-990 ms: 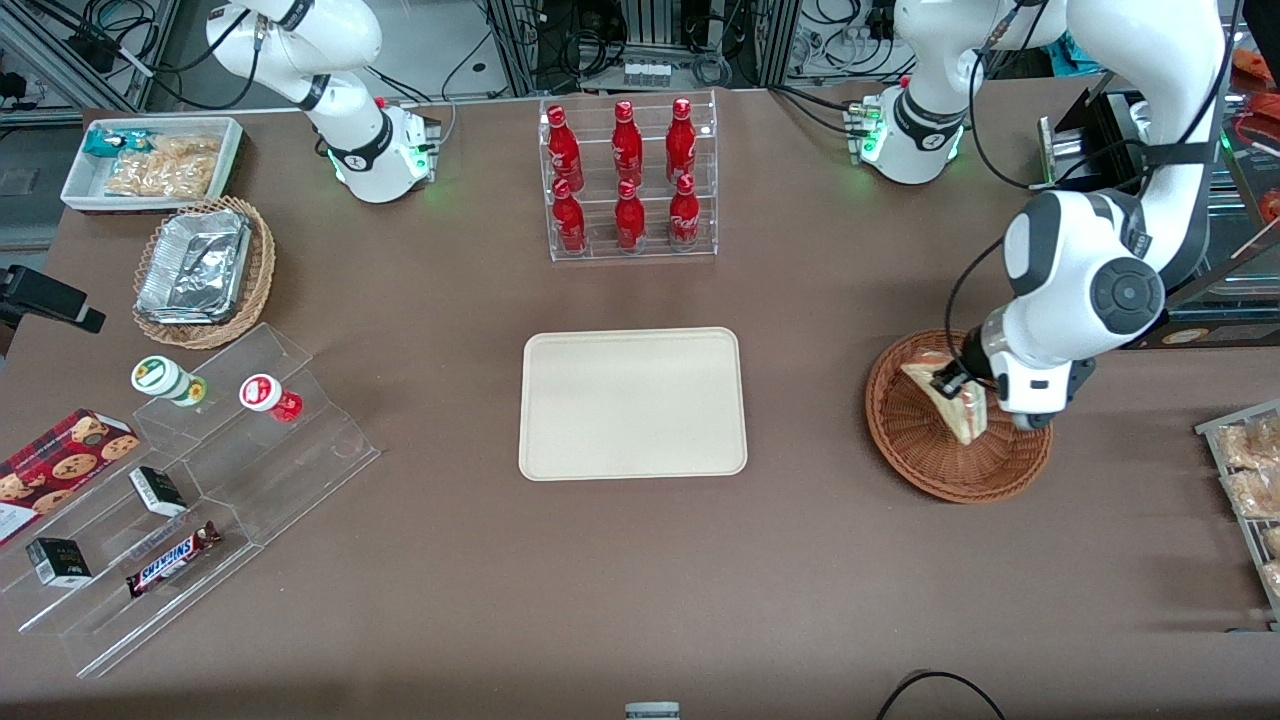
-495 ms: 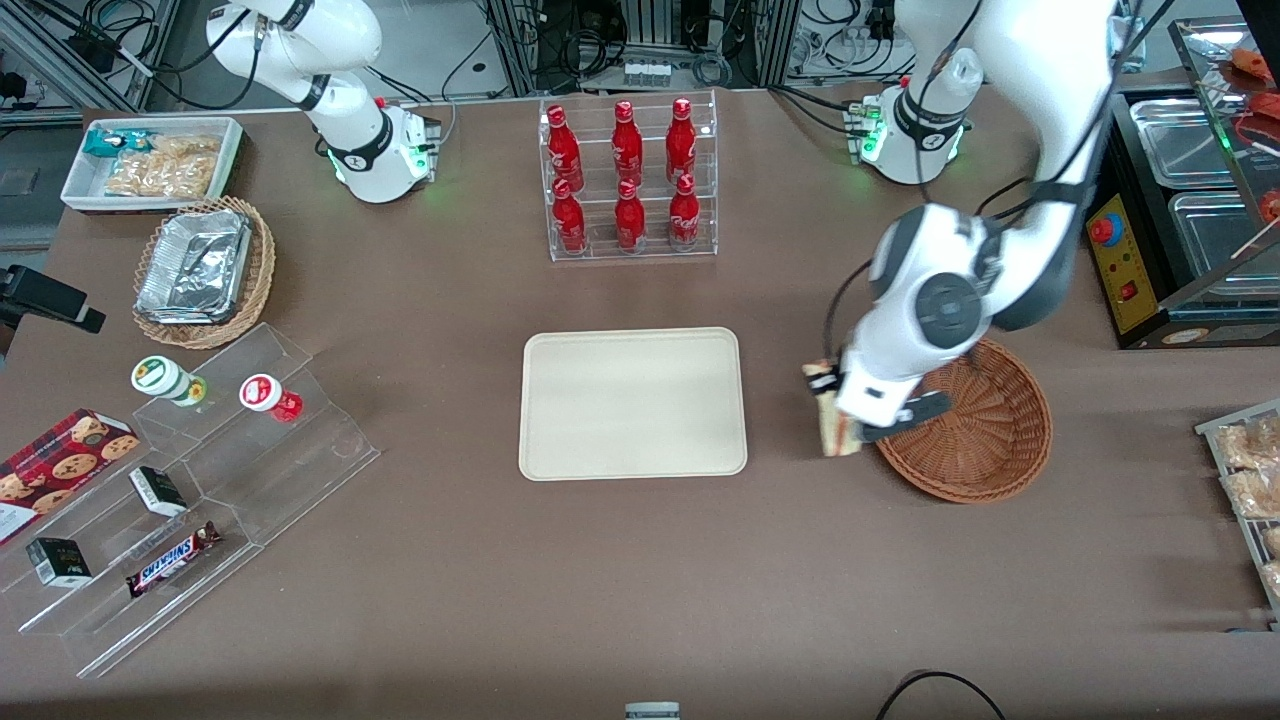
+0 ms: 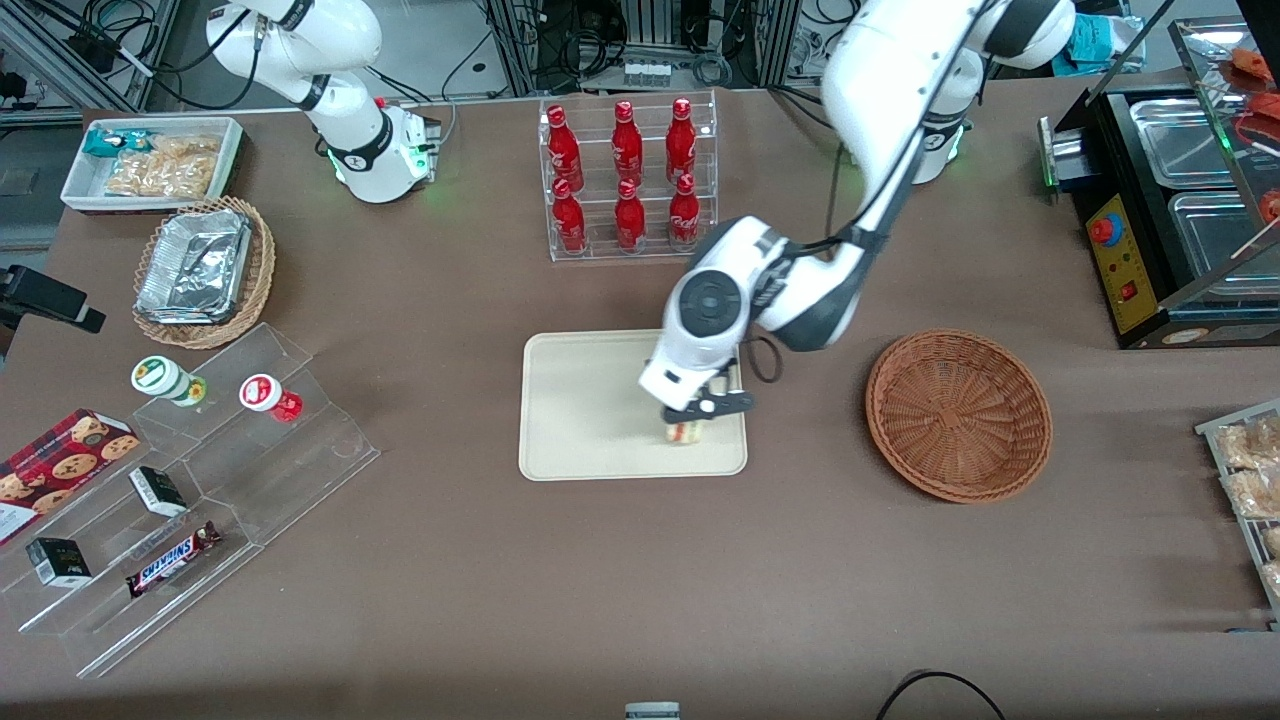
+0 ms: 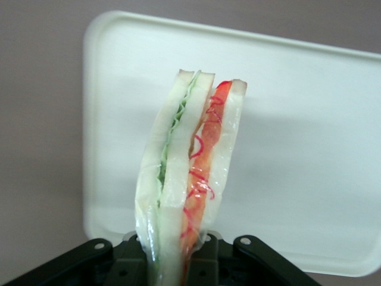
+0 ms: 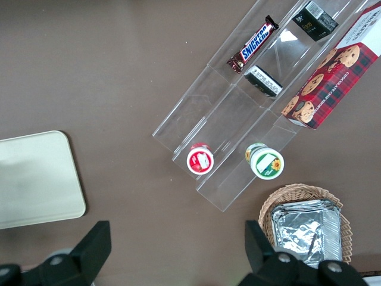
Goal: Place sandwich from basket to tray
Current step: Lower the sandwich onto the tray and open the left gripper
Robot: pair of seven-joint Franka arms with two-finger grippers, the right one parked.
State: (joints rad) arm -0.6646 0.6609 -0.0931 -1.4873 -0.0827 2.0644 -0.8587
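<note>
Left arm's gripper (image 3: 693, 418) above the cream tray (image 3: 580, 400), at the tray's end nearer the emptied wicker basket (image 3: 958, 414); its fingers are closed on the base of the sandwich (image 4: 187, 179), which stands out from the jaws on edge, long axis pointing away from the hand toward the tray surface directly beneath it. The coming release turns on this: the tray lies straight below the wedge. Whether the sandwich tip already touches the tray cannot be told; in the front view the wrist covers all but a small part of the sandwich
</note>
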